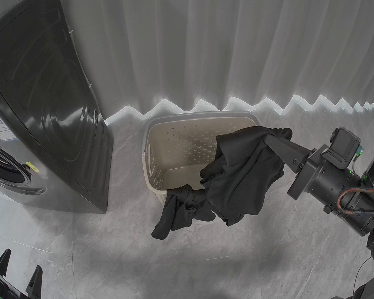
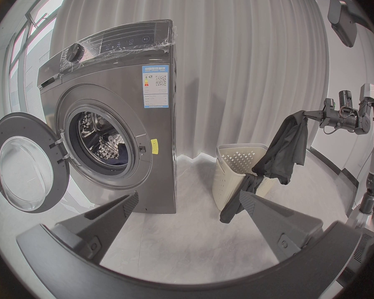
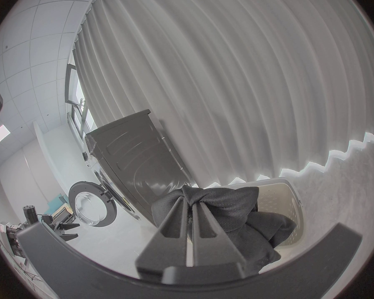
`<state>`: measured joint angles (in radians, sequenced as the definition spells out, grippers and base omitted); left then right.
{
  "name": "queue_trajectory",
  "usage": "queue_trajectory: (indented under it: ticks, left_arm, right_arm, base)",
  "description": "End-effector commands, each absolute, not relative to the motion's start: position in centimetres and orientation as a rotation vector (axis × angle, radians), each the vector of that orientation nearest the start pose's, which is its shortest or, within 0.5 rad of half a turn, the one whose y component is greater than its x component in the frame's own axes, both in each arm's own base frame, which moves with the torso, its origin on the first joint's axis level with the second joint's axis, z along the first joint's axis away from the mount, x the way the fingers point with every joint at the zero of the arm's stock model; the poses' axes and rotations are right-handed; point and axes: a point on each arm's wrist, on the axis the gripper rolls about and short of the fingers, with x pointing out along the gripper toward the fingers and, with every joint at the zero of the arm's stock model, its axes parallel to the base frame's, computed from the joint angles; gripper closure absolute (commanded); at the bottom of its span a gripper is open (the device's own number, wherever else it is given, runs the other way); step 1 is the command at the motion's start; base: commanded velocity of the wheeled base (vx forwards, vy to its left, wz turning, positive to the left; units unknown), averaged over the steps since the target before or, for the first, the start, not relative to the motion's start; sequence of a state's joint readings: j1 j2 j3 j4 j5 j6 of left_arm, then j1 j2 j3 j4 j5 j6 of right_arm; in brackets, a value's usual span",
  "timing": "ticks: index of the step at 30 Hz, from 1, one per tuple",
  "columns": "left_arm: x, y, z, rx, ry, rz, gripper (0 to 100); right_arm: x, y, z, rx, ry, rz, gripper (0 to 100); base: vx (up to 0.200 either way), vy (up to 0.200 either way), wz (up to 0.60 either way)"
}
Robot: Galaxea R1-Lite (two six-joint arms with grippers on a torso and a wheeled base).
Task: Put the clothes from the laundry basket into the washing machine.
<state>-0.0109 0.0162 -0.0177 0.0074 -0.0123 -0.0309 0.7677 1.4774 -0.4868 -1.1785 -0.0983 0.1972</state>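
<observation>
A: Status at right gripper (image 1: 272,139)?
B: Clamped shut on black garment (image 1: 241,171) hanging below; tail draped over basket (image 1: 195,115) rim.
A: Procedure?
B: Raise until clear of rim, then swing leftward of gripper to washing machine (image 1: 50,104).

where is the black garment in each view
Head view: garment draped over the basket's near rim, held by the right gripper.
Left wrist view: garment hanging over the basket, from the right gripper.
Right wrist view: garment clamped in the right gripper, before the basket.
Shared landmark: the basket.
</observation>
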Motion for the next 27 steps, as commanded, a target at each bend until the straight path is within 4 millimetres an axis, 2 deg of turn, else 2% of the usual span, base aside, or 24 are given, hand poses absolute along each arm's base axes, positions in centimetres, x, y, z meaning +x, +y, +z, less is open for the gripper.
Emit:
queue_trajectory:
  ticks: [1, 12, 18, 27]
  left_arm:
    - [-2.29, 0.0, 7.51, -0.031, 0.006, -0.023, 0]
    - [-2.28, 0.0, 7.52, -0.034, 0.008, -0.023, 0]
    - [-2.28, 0.0, 7.52, -0.034, 0.008, -0.023, 0]
    - [-2.28, 0.0, 7.52, -0.034, 0.008, -0.023, 0]
  right_arm:
    - [16.02, 15.23, 22.08, 0.284, -0.141, 0.688, 100]
    - [15.98, 15.25, 22.04, 0.283, -0.139, 0.693, 100]
    - [15.86, 15.36, 22.0, 0.283, -0.137, 0.7, 100]
    - [15.83, 15.48, 21.89, 0.283, -0.131, 0.705, 100]
  base:
    - [-0.2, 0.0, 0.0]
    - [-0.2, 0.0, 0.0]
    - [0.0, 0.0, 0.0]
    - [0.0, 0.2, 0.0]
